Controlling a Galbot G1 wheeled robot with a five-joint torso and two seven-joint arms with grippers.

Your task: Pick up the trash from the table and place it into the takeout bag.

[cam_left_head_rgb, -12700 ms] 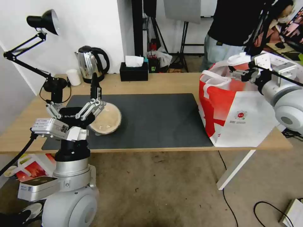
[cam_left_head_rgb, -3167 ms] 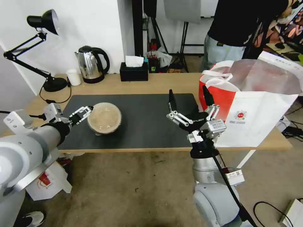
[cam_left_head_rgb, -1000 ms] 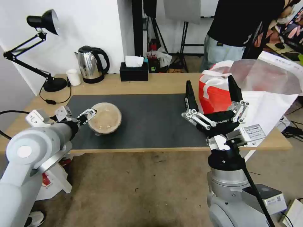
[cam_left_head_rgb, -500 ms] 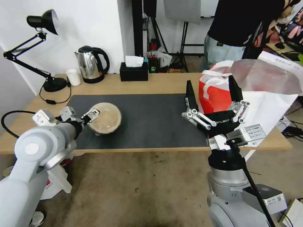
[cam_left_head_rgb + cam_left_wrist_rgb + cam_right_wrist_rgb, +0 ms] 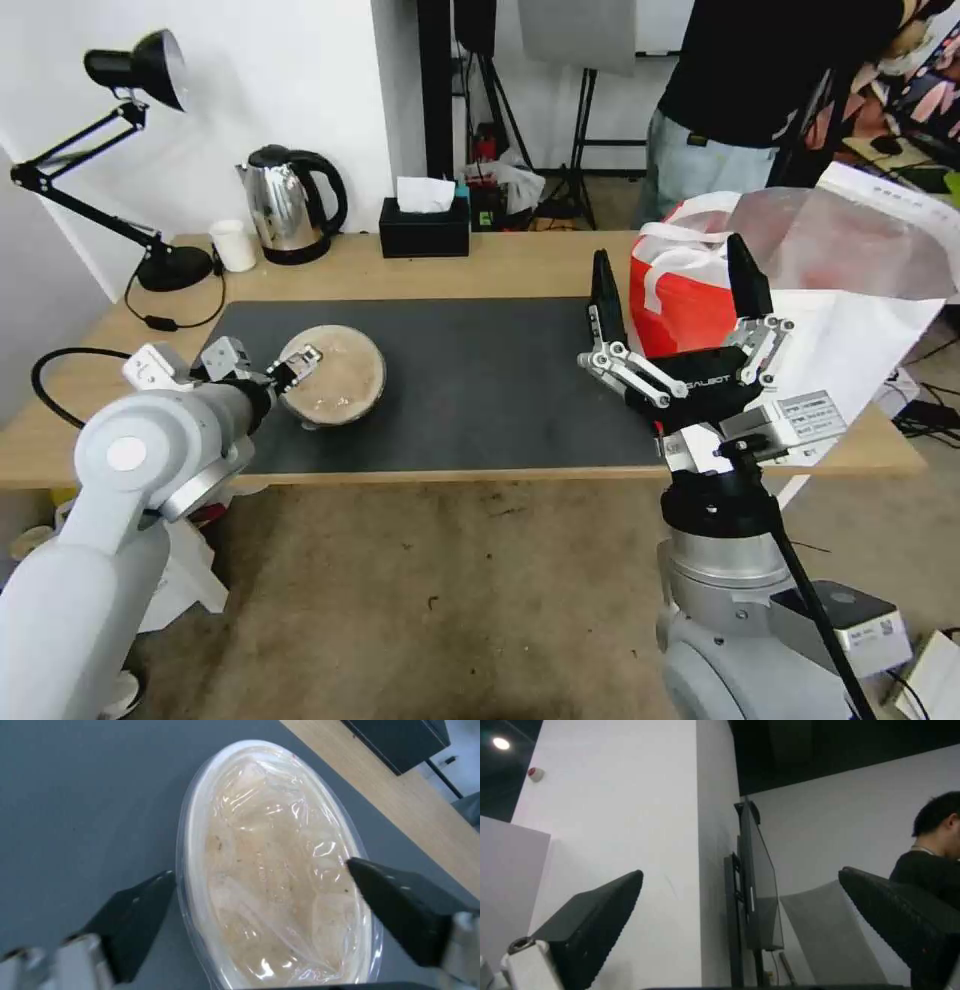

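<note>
On the dark mat [image 5: 470,380] of the table [image 5: 520,262], our left gripper [image 5: 260,885] straddles the film-lidded beige bowl [image 5: 270,870], jaws spread; we'd grip the stiff rim, not the soft slick film, while right gripper [image 5: 680,320] idles spread by the takeout bag [image 5: 830,330].

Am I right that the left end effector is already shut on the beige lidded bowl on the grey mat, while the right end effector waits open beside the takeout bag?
Not quite. The left end effector is open, with one finger on each side of the beige lidded bowl, as the left wrist view shows. The rest holds: the bowl sits on the grey mat, and the right end effector waits open beside the takeout bag.
</note>
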